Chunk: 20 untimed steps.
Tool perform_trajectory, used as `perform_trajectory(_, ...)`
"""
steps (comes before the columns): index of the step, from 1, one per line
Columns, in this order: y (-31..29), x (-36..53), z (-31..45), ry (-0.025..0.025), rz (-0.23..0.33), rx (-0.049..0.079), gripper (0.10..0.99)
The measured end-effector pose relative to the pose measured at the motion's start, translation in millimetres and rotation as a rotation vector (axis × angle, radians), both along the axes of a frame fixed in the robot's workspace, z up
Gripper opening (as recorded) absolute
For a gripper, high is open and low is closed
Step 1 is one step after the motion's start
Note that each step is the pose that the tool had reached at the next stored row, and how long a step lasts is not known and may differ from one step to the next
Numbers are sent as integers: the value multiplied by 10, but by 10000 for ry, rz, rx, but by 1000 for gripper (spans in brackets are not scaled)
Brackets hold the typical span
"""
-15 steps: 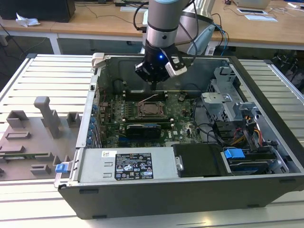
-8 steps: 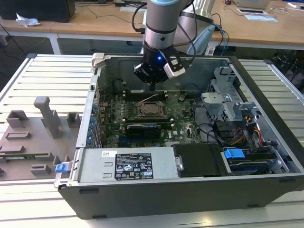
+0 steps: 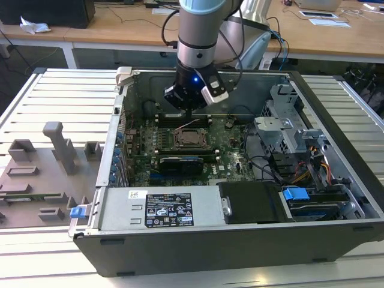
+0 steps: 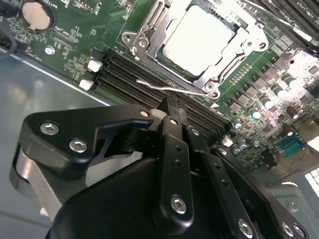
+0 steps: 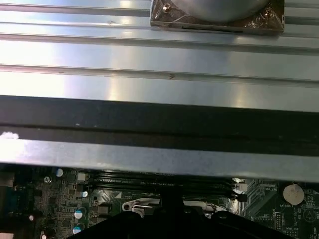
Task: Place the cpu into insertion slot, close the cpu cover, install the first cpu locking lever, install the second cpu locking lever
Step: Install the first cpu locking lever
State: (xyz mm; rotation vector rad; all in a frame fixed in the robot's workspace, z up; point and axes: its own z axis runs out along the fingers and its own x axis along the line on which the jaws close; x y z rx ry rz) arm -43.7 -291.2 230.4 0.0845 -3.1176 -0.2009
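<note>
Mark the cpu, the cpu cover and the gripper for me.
cpu (image 4: 198, 39): second wrist view, middle of its pale metal top.
cpu cover (image 4: 225, 60): second wrist view, frame edge beside the chip.
gripper (image 4: 172, 107): second wrist view, tips of its dark fingers.

One open computer case (image 3: 252, 240) on the slatted table (image 3: 54, 102); one green motherboard (image 3: 231, 153) inside it; one insertion slot (image 3: 191, 139) on that board, and in the second wrist view one cpu (image 4: 198, 36) sitting in it under one cpu cover (image 4: 149, 37); two thin wire levers (image 4: 172, 89) standing free beside the socket; one coin battery (image 4: 38, 14) on the board; one arm, one gripper (image 3: 188, 114); two blue tabs on the case, one at the front corner (image 3: 78, 211), one by the drive bay (image 3: 296, 194); one grey fixture tray (image 3: 42, 174) beside the case
</note>
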Motion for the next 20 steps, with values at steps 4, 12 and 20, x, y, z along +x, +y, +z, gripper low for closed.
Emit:
perform_trajectory(4, 0, 1, -57, 0, 2, 0, 106)
perform_trajectory(12, 0, 84, -153, 5, 1, -1, 106)
perform_trajectory(20, -3, 157, -253, 14, 1, -1, 106)
